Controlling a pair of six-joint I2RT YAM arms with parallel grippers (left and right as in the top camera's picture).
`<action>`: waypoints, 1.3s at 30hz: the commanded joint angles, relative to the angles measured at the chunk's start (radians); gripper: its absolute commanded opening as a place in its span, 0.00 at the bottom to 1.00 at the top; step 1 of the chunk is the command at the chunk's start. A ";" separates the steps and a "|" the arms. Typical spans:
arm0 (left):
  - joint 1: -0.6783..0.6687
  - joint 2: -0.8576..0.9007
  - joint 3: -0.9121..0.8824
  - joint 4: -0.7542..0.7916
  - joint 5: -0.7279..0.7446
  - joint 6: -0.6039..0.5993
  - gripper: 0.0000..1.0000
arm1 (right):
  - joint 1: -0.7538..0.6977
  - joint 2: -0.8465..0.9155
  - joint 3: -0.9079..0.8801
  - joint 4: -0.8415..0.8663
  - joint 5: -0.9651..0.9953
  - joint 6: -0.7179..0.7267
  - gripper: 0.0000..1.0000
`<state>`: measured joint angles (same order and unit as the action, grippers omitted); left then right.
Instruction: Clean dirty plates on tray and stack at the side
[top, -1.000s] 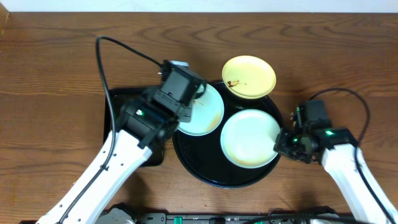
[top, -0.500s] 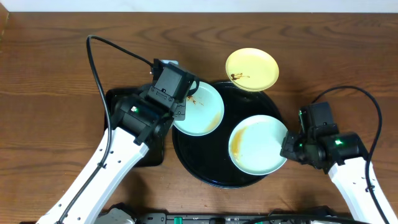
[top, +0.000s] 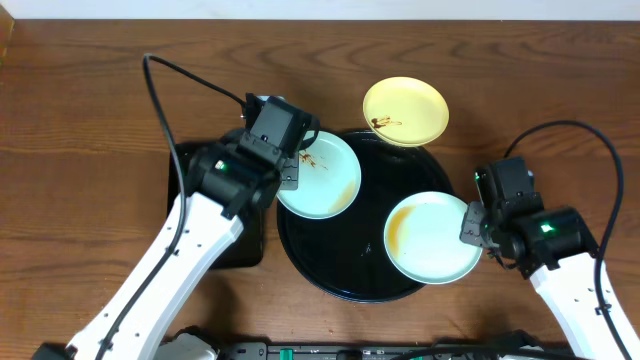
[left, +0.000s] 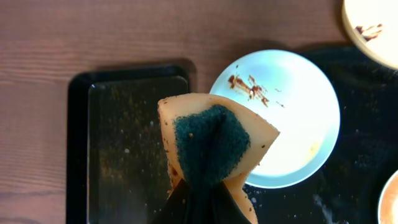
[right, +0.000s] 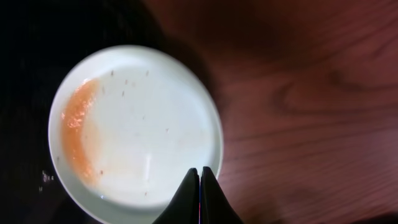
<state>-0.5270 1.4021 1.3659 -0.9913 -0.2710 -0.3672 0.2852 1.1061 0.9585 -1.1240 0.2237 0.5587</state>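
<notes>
Mint-blue, with an orange stain, is the stained plate (right: 143, 124) that the right jaws pinch by its near rim, pressed almost together on the thin edge. The plate stretches ahead of them and to their left, mostly over the tray (top: 330, 260) and partly over the wooden surface (right: 298, 93). The left jaws are clamped on a folded sponge (left: 211, 146), its green pad showing. The flecked plate (left: 292, 124) lies just ahead-right of them; whether the sponge touches it I cannot tell. The yellow plate (top: 405, 110) sits further ahead, over the tray's rim.

I judge the rim grip is the weak point. So little edge is held that the plate may tilt or slip out, or catch the raised rim. Scrubbing could also push the flecked plate, which nothing holds, against the yellow one.
</notes>
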 joint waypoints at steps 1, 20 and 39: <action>0.024 0.033 0.014 -0.004 0.027 -0.012 0.07 | 0.029 0.000 0.062 -0.007 0.107 -0.007 0.02; 0.067 0.034 0.014 -0.034 0.027 0.008 0.07 | 0.042 0.005 -0.124 -0.143 -0.214 0.371 0.64; 0.067 0.034 0.014 -0.033 0.027 0.012 0.07 | 0.042 0.005 -0.385 0.176 -0.261 0.635 0.67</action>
<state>-0.4648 1.4441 1.3659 -1.0218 -0.2382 -0.3656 0.3145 1.1061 0.5903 -0.9588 -0.0387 1.1179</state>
